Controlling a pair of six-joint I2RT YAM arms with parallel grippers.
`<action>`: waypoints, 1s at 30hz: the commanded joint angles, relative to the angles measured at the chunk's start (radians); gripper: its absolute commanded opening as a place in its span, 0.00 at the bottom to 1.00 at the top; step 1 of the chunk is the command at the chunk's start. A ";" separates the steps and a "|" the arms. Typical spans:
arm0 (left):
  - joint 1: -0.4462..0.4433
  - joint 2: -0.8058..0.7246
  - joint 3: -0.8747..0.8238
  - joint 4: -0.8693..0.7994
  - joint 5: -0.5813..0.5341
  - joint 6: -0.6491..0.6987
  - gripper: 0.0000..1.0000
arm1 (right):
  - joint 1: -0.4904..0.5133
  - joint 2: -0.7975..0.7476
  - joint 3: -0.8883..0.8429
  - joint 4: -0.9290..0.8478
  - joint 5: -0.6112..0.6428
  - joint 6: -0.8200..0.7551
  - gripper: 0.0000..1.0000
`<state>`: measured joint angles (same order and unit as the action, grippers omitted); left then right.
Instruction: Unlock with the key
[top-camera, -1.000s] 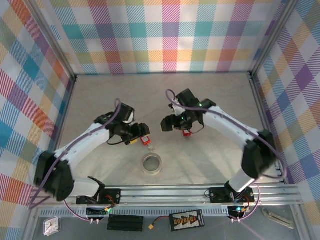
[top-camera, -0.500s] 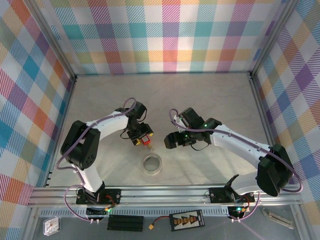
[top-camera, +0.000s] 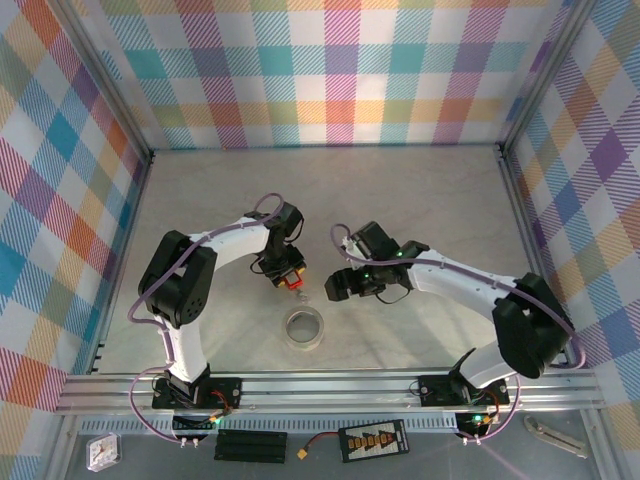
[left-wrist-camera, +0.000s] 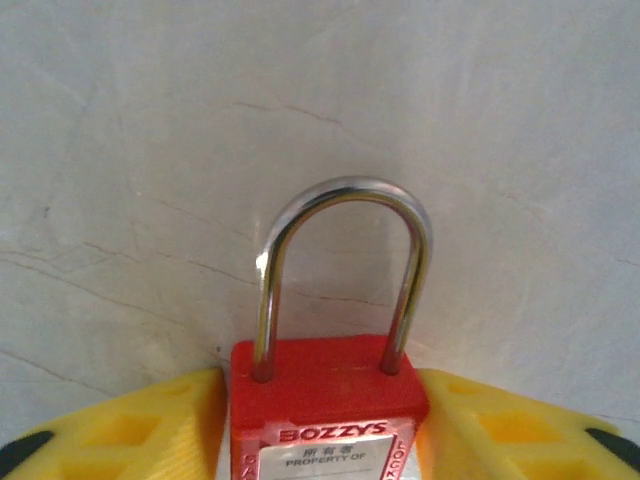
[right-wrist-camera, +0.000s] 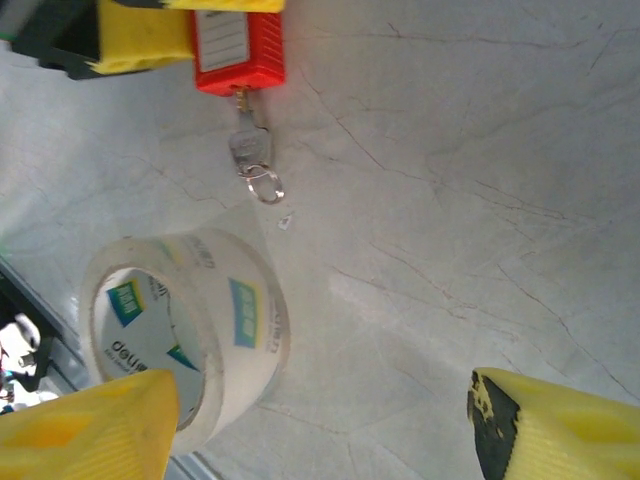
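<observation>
Checked walls (top-camera: 340, 70) in many colours enclose a pale, veined table (top-camera: 430, 200), and the work sits near its middle, towards the near edge. The left gripper (top-camera: 286, 274) has its yellow fingers (left-wrist-camera: 150, 420) set against both flanks of the red padlock (left-wrist-camera: 330, 415). It is partly closed to the width of the body and appears to clamp it. The steel shackle (left-wrist-camera: 345, 200) points back under the wrist and sits in both holes, so the lock does not look opened yet. Holding the body this way seems meant to brace it against the table and leave the keyhole end free. The key (right-wrist-camera: 250, 145) is lodged in that end, its small ring (right-wrist-camera: 265, 186) lying on the surface and facing the other arm. The right gripper (top-camera: 336, 286) hangs just beside the key with its jaws spread wide and nothing between them. It is lined up towards the key's head, probably to pinch and turn it. A roll of clear tape (top-camera: 304, 328) stands near the key on the near side, apart from it, and could crowd the approach. The left arm is folded sharply, elbow out to the left, forearm reaching rightward to the lock. The right arm stretches low across from the right, its wrist bent towards the padlock.
</observation>
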<state>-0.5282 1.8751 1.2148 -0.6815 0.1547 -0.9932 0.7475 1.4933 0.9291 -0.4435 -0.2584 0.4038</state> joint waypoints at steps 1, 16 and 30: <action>-0.030 0.059 -0.005 0.045 0.075 -0.041 0.44 | 0.007 0.064 -0.017 0.053 -0.024 -0.001 0.73; -0.023 -0.131 -0.179 0.369 0.110 -0.229 0.23 | -0.023 0.132 -0.038 0.261 -0.137 0.103 0.73; 0.013 -0.395 -0.298 0.576 0.088 -0.418 0.05 | -0.138 0.082 -0.113 0.621 -0.330 0.280 0.56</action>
<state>-0.5266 1.5188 0.9195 -0.1318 0.2424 -1.3804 0.6220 1.5936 0.8227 0.1040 -0.5320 0.6510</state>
